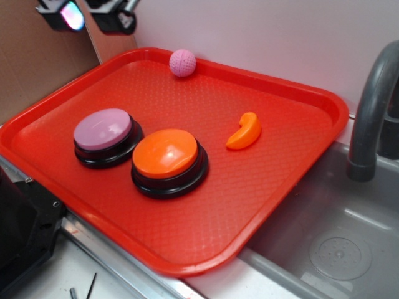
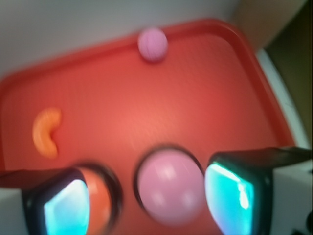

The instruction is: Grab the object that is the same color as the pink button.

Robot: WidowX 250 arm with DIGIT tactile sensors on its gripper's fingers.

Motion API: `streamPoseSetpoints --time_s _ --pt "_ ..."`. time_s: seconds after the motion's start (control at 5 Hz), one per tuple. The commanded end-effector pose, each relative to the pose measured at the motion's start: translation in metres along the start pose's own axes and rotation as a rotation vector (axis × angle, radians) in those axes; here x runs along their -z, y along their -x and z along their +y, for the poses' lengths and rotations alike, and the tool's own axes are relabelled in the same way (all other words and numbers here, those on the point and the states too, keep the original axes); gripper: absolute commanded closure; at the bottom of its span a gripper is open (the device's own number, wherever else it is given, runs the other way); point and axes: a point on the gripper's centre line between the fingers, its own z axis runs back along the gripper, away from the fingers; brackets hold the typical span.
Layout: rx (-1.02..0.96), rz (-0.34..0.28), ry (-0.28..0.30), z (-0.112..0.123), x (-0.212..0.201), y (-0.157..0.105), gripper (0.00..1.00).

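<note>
Currently reaching | fingers (image 2: pixel 146 200) spread wide, empty, above pale pink domed button (image 2: pixel 168 188) | small dimpled pink ball (image 2: pixel 152 44) lies well ahead by red tray rim (image 2: pixel 205 27) | advance, centre ball between fingers, then descend.

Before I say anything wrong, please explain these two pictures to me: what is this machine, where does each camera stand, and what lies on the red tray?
The machine is a small robot arm with a two-fingered hand. One picture comes from a camera standing beside the scene. There the hand appears only at the top left corner. The other camera sits on the wrist, looking down past the fingers, which have glowing pads.

On the red tray lie four things: a pink button, an orange button beside it, an orange crescent piece, and a small pink ball near the far rim. A grey sink with a tap is next to the tray.

The hand is open, above the buttons, and holds nothing.
</note>
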Motion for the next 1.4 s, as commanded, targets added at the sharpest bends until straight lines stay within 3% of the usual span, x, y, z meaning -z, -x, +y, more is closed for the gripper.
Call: streamPoseSetpoints --time_s 0.0,0.2,0.4,0.8,1.0,1.2 --pt "-0.011 -0.169 -0.029 0.012 0.05 -0.054 0.0" --pt "0.053 -0.201 -0.029 0.01 0.085 -0.081 0.0" --pt "0.052 -0.226 -0.064 0.012 0.1 -0.093 0.0" --pt "0.059 -0.213 -0.105 0.018 0.131 -0.112 0.0" --pt "0.057 -0.227 -0.101 0.021 0.132 -0.112 1.0" --pt "0.028 -0.236 -0.112 0.024 0.124 -0.111 1.0"
